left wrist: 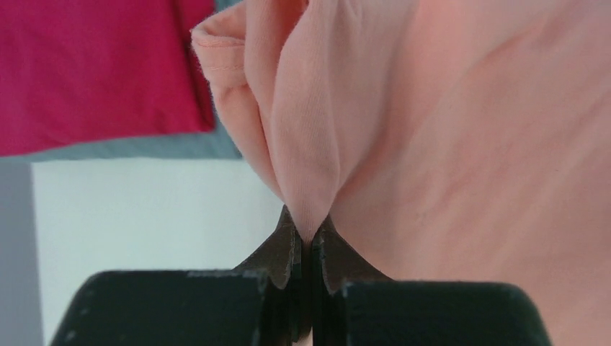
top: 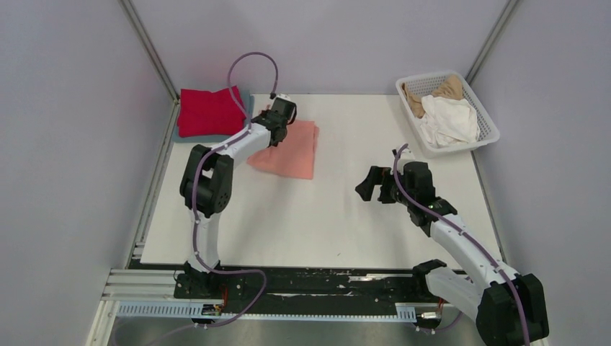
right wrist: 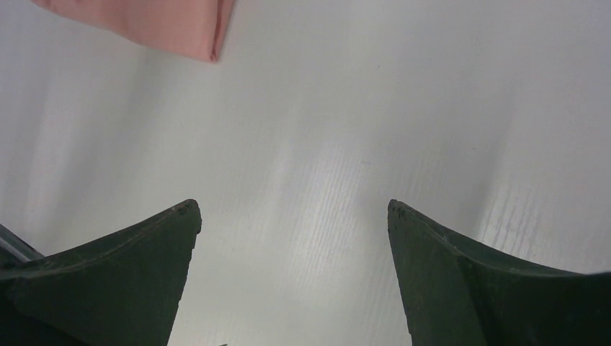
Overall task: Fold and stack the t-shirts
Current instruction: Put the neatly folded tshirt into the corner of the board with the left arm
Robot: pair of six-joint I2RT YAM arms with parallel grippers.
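The folded salmon-pink t-shirt [top: 294,150] lies on the white table at the back middle. My left gripper [top: 277,115] is shut on its far left edge; in the left wrist view the jaws pinch a fold of pink cloth [left wrist: 310,180]. The bright red t-shirt [top: 209,110] lies folded on the grey-blue t-shirt [top: 247,97] at the back left; both also show in the left wrist view, red [left wrist: 94,68] over grey-blue [left wrist: 144,148]. My right gripper [top: 366,186] is open and empty over bare table, right of the pink shirt, whose corner [right wrist: 180,29] shows in its view.
A white lattice basket [top: 486,126] at the back right holds the white t-shirt [top: 450,119] and the tan t-shirt [top: 443,88]. Grey walls close in the table at the left, back and right. The black rail with the arm bases runs along the near edge.
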